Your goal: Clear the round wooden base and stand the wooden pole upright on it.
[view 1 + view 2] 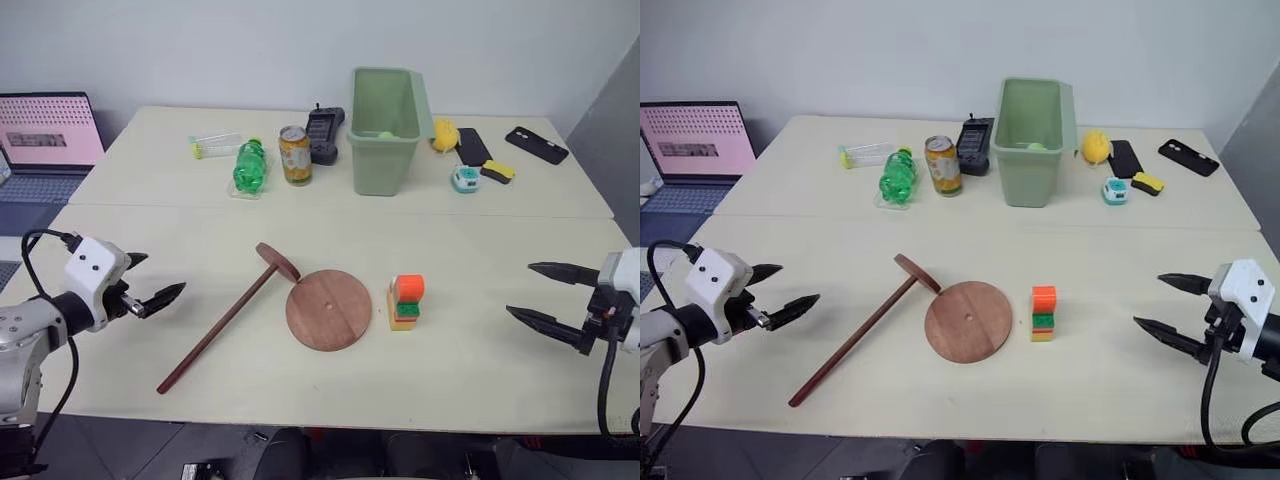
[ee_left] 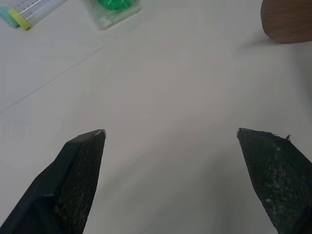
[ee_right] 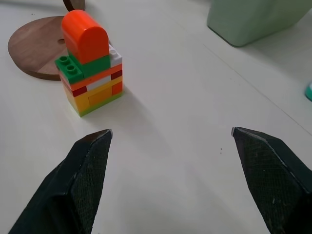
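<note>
Base (image 1: 328, 309) flat mid-table, bare; pole (image 1: 225, 322) lying just left, its disc end near base rim; block stack (image 1: 406, 302) just right. Left gripper (image 1: 152, 283) and right gripper (image 1: 545, 295) wide apart, empty

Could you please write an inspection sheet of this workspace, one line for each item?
Surface: pale table, seam across the middle.
Job's things: round wooden base lies flat and bare; wooden pole lies on its side, its disc end beside the base.
Clutter: toy block stack just right of the base, apart from it; green bin, can, green bottle, phones at the back.
Grippers: left gripper open, holding nothing; right gripper open, holding nothing.
Cables: black cable at the left wrist.
Surroundings: laptop at far left, white wall behind.
</note>
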